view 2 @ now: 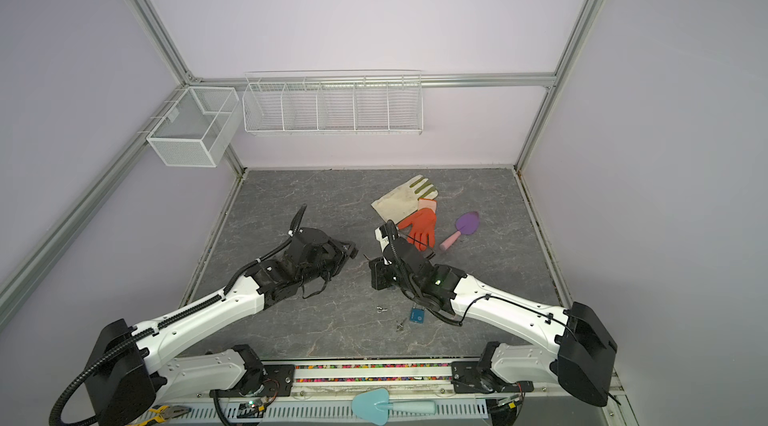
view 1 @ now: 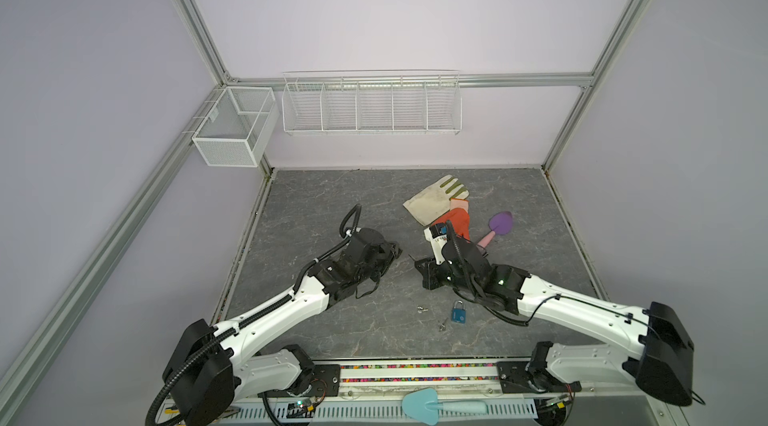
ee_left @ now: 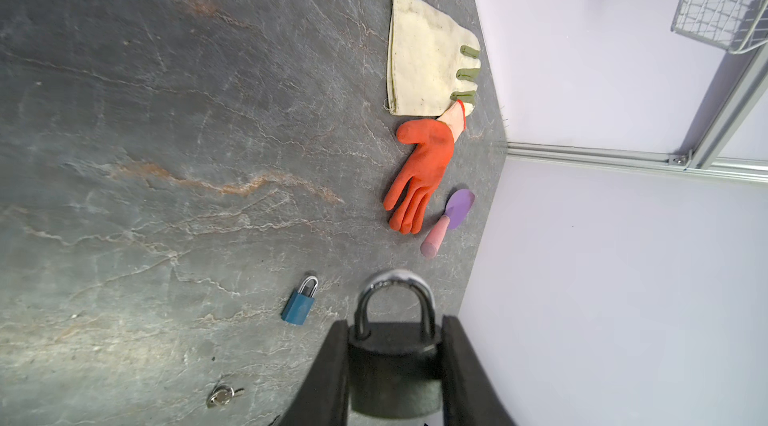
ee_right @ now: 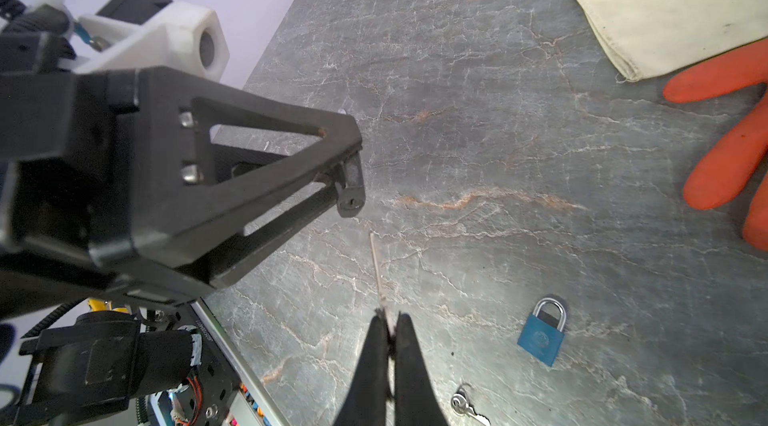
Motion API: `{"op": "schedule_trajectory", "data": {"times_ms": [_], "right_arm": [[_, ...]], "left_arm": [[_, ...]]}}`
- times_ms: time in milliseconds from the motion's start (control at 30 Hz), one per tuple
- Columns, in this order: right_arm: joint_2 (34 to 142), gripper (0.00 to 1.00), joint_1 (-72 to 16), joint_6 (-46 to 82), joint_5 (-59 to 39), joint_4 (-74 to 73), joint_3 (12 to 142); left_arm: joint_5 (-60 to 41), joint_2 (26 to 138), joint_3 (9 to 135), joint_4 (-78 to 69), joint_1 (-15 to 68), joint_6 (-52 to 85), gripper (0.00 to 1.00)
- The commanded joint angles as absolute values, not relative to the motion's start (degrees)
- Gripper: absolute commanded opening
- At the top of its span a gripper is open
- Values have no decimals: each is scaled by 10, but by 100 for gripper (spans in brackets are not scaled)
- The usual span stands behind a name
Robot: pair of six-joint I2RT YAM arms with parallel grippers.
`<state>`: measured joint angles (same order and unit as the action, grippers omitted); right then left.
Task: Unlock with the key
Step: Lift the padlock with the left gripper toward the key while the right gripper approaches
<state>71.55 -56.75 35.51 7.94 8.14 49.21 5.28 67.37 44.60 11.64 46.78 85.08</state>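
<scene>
My left gripper (ee_left: 394, 330) clamped on a dark grey padlock (ee_left: 395, 378), silver shackle jutting past the fingertips, held above the worktop (ee_left: 166, 154), my right gripper (ee_right: 388, 322) pinched tight on a thin silver key (ee_right: 377, 266), tip just short of the padlock's keyhole

On the grey stone-patterned tabletop (view 1: 332, 204), towards the far right, lies a cream canvas glove with green fingertips (view 1: 432, 199). The pale cuff of an orange rubber-coated glove (view 1: 459, 220) touches its near edge, the orange fingers pointing towards the near side. Just right of the orange glove, and apart from it, lies a small purple-bladed trowel with a pink handle (view 1: 498, 226). A white wire rack with five compartments (view 1: 371, 106) hangs on the far wall, with a white mesh box (view 1: 232, 129) at the far-left corner, while a pale teal plastic trowel (view 1: 436, 405) and yellow-handled pliers (view 2: 168, 412) rest along the near edge.
</scene>
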Motion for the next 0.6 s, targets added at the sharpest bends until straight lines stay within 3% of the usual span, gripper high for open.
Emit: {"op": "schedule_trajectory", "data": {"times_ms": [0, 567], "right_arm": [[732, 6, -577, 349, 97, 60, 522], [773, 6, -593, 332, 121, 92, 547]], "left_arm": [[70, 657, 428, 78, 470, 897, 0], [76, 646, 416, 68, 470, 917, 0]]}}
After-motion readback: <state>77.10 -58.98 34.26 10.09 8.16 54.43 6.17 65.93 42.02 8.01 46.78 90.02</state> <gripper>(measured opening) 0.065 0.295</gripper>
